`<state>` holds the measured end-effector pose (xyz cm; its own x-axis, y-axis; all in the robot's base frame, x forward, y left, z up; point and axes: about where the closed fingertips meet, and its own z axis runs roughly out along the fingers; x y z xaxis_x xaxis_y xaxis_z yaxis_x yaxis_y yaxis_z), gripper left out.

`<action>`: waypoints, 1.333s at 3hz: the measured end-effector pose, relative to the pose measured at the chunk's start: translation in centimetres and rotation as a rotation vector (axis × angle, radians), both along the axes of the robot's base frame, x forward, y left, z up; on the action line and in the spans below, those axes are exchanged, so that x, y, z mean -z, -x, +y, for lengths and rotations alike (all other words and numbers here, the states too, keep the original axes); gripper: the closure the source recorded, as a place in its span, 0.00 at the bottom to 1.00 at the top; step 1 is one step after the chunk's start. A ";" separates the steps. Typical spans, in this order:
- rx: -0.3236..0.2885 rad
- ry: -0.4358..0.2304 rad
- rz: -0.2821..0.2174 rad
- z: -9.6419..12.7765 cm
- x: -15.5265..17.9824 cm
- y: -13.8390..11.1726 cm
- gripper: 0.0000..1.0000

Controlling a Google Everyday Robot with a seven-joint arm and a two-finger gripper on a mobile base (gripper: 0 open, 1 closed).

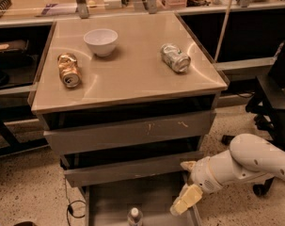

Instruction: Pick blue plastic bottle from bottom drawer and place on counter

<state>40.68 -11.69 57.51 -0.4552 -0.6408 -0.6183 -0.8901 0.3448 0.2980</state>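
blue plastic bottle (135,216) upright in bottom drawer (109,197) | likely light, slick, squashy: grasp body below cap | gripper (185,200) near, apart; open

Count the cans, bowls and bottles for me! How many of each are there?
Cans: 2, the gold can and the silver can, lying on the counter.
Bowls: 1, the white bowl on the counter.
Bottles: 1, the plastic bottle standing in the bottom drawer.
Total: 4.
The robot's hand is by the drawer's right edge, apart from the bottle.
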 end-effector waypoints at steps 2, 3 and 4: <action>0.040 -0.135 -0.101 5.1 9.5 -1.7 0.00; 0.044 -0.138 -0.099 5.2 9.9 -1.7 0.00; 0.040 -0.119 -0.113 6.0 11.2 -1.1 0.00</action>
